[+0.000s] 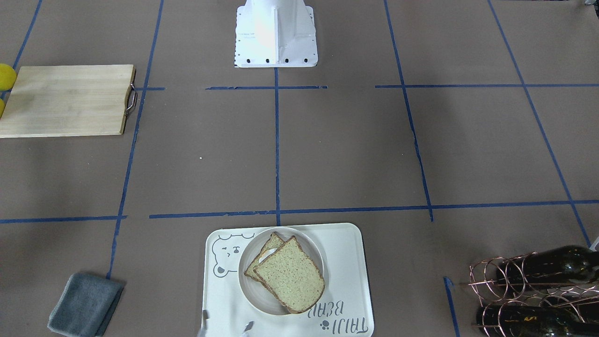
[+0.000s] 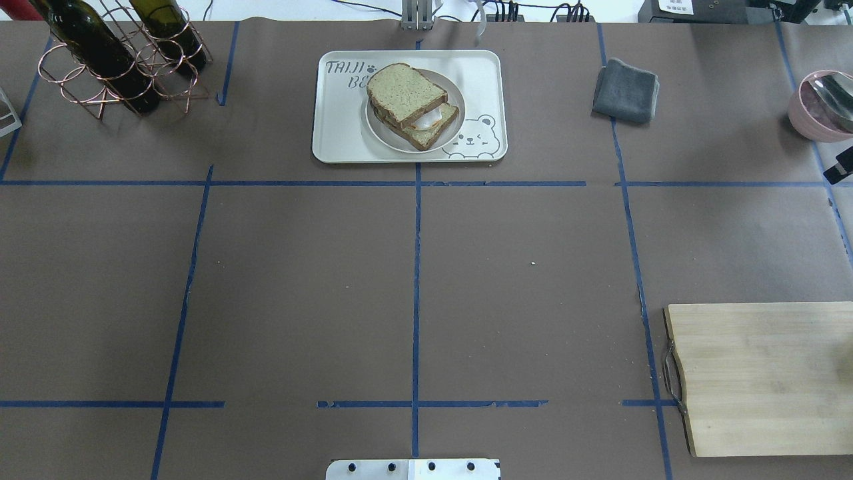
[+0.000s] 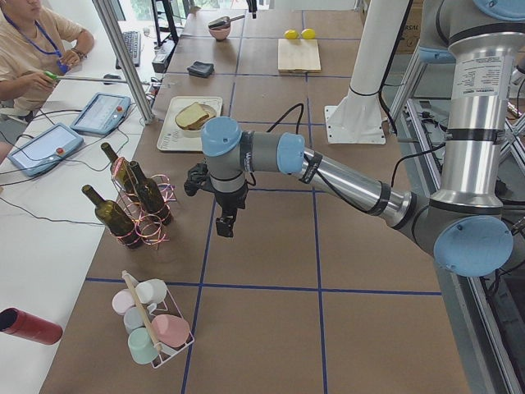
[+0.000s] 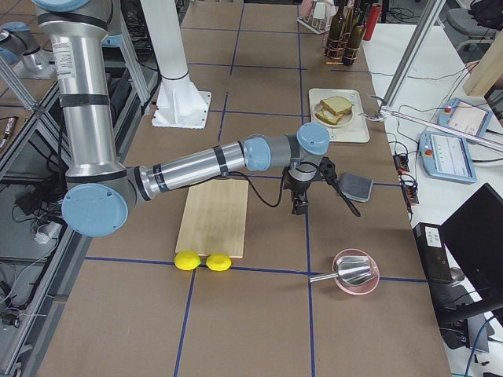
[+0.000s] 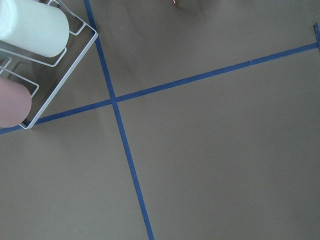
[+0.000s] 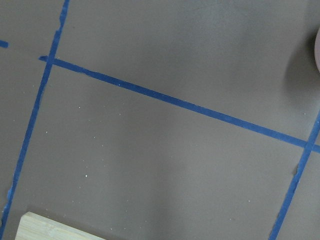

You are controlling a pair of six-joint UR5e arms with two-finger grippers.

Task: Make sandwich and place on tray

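The sandwich [image 1: 290, 276], two brown-crusted slices with white egg showing between, lies on a small round plate [image 1: 250, 292] on the cream bear tray [image 1: 348, 243] at the table's far middle. It also shows in the overhead view [image 2: 408, 103] on the tray [image 2: 340, 137]. My left gripper [image 3: 225, 223] hangs over bare table near the wine rack, far from the tray; it shows only in the left side view, and it is open. My right gripper [image 4: 299, 206] hovers between the cutting board and grey cloth; I cannot tell whether it is open or closed.
A wooden cutting board [image 2: 760, 377] lies on my right, with two lemons [image 4: 203, 261] beyond it. A grey cloth [image 2: 626, 90], a pink bowl with a spoon [image 2: 820, 107], a copper wine rack with bottles [image 2: 113, 60] and a cup rack [image 3: 152, 324] stand around. An operator [image 3: 33, 41] sits across.
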